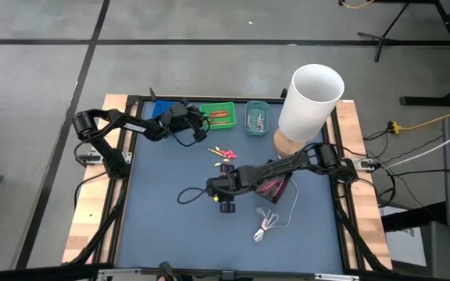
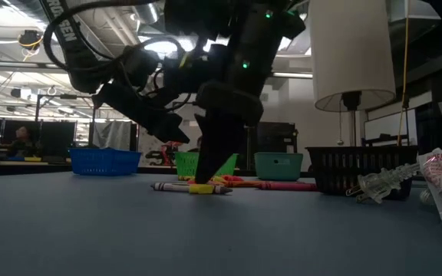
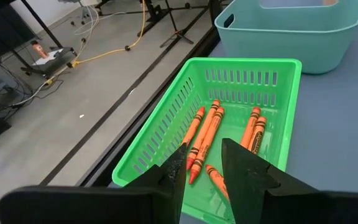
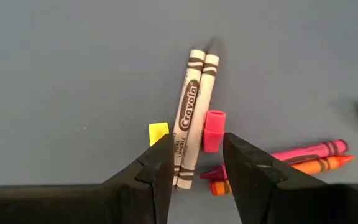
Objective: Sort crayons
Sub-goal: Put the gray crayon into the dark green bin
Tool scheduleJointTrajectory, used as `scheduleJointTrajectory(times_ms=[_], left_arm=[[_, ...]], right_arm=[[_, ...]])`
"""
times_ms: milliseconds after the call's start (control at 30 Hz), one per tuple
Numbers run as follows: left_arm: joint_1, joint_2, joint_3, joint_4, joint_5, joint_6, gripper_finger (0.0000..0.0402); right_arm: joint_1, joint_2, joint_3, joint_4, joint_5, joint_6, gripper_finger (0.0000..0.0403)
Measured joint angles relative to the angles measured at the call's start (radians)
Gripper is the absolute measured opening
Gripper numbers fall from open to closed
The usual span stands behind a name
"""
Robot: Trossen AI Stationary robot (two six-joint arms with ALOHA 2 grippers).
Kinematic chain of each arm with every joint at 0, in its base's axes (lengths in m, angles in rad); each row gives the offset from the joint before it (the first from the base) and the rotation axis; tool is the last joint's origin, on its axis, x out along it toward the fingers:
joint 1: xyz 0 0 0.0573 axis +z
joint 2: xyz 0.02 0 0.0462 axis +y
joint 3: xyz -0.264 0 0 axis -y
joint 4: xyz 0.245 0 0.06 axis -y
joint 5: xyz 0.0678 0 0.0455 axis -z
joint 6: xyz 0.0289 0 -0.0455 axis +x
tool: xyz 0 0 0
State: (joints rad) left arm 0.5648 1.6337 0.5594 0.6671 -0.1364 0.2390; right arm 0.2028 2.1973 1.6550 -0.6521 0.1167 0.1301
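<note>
Blue tabletop under two dark arms: the left gripper [image 3: 201, 168] hangs open and empty over the green basket [image 3: 166, 121], orange crayons [image 3: 207, 134] lying directly beneath its fingers. The right gripper [image 4: 194, 165], open, stands above two white crayons [image 4: 190, 118] between its fingertips, pink and orange crayons [image 4: 303, 158] just beside it on the table.
</note>
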Motion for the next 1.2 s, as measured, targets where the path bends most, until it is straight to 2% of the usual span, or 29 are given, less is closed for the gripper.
scheduleJointTrajectory(times_ms=[567, 1200], left_arm=[[0.000, 0.000, 0.000, -0.001, 0.000, 0.000, 0.0086], [0.000, -0.001, -0.001, -0.001, -0.004, 0.000, 0.0086]], right_arm=[[0.000, 0.007, 0.000, -0.003, 0.101, 0.004, 0.0138], [0.001, 0.007, 0.000, -0.066, 0.074, 0.056, 0.0138]])
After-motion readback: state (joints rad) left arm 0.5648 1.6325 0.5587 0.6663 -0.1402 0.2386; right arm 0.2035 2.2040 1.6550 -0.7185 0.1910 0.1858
